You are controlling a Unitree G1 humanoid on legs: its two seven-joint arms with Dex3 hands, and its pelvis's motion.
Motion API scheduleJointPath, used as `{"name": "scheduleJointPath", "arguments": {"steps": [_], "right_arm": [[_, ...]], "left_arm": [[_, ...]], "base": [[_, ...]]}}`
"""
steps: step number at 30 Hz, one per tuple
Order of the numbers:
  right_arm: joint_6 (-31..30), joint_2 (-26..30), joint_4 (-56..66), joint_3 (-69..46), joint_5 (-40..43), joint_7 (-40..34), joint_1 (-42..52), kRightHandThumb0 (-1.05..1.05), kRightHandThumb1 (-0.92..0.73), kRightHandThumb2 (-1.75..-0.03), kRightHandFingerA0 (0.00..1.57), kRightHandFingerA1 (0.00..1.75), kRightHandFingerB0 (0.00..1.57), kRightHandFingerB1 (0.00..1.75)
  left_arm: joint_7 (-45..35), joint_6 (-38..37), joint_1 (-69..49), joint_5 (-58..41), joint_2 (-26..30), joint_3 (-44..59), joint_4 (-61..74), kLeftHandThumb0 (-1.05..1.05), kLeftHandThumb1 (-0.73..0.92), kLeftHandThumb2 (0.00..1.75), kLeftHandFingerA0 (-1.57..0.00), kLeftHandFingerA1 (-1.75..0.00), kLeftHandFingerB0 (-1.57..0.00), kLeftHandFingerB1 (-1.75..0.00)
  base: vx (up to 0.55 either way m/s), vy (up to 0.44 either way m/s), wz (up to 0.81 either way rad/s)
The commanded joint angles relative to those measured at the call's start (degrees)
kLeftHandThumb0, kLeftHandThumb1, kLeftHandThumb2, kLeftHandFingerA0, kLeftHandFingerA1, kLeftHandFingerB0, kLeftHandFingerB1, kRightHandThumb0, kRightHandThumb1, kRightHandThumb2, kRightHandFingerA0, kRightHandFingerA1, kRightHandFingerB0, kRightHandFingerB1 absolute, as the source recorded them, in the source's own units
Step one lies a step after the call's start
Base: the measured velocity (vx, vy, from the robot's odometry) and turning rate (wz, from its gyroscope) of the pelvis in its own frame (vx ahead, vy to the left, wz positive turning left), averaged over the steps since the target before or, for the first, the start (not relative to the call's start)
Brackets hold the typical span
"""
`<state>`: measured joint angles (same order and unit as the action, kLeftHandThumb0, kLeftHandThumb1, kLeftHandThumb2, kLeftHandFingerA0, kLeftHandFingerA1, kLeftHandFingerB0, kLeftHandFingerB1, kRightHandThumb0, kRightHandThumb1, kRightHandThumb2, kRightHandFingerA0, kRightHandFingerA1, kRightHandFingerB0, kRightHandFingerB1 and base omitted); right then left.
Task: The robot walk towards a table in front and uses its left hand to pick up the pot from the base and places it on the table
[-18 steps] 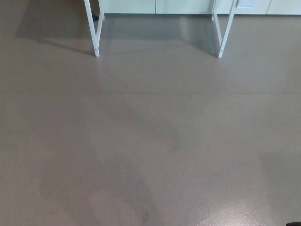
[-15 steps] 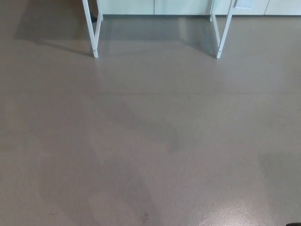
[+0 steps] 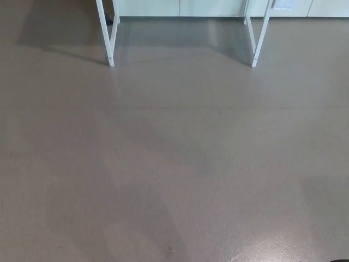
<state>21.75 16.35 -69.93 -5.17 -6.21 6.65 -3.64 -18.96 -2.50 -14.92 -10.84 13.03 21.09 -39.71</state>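
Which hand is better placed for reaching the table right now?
Neither, left or right: no hand shows in the head view. Only the table legs show, at the far edge of the floor, with nothing above them in frame. Walking closer likely comes first.

An indoor room, perhaps a lab: smooth grey floor [image 3: 174, 164], white table legs [image 3: 107, 33] standing on it, pale cabinet fronts [image 3: 180, 7] behind them.

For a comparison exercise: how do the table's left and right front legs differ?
The left leg slants down toward picture right; the right leg slants down toward picture left. Shadow lies outside the left leg, not outside the right leg. Both are thin, white, on the floor.
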Motion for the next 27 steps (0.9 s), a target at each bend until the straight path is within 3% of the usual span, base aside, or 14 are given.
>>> {"name": "scheduleJointPath", "arguments": {"steps": [1, 9, 18, 24, 27], "right_arm": [[1.24, 1.71, -0.66, 0.33, -0.09, 0.21, 1.26, -0.61, -0.54, -0.58, 0.82, 0.49, 0.63, 0.40], [1.23, 1.86, -0.90, 1.51, -0.91, -0.50, 2.01, -0.61, -0.54, -0.59, 0.83, 0.48, 0.65, 0.40], [0.87, 2.47, -1.34, 2.69, -1.17, -0.72, 0.98, -0.62, -0.56, -0.59, 0.78, 0.48, 0.63, 0.40], [1.44, 2.89, -1.31, 3.56, -1.82, -1.21, 1.27, -0.64, -0.58, -0.59, 0.82, 0.49, 0.62, 0.41], [1.04, 2.91, -1.25, 3.83, -1.91, -1.38, 1.12, -0.63, -0.58, -0.59, 0.80, 0.48, 0.62, 0.40]], "left_arm": [[-0.37, -1.33, -2.08, -1.22, -0.24, 0.24, 1.31, -0.23, 0.54, 0.56, -0.58, -0.46, -0.41, -0.38], [-0.51, -2.13, -4.98, -1.67, -1.18, 0.11, 3.06, -0.24, 0.52, 0.56, -0.61, -0.47, -0.41, -0.38], [0.05, -3.32, -3.05, -1.60, -1.27, 0.04, -0.06, -0.24, 0.52, 0.55, -0.60, -0.47, -0.42, -0.38], [-0.01, -2.21, -3.72, -2.18, -1.43, 0.07, 1.91, -0.22, 0.53, 0.55, -0.39, -0.41, -0.39, -0.37], [-0.17, -1.81, -3.72, -2.25, -1.21, -0.01, 2.39, -0.26, 0.54, 0.54, -0.37, -0.39, -0.39, -0.36]], "base": [[-0.01, -0.040, 0.13], [0.01, 0.013, 0.08], [0.16, 0.326, -0.09], [0.26, 0.035, 0.09], [0.29, -0.135, 0.12]]}}
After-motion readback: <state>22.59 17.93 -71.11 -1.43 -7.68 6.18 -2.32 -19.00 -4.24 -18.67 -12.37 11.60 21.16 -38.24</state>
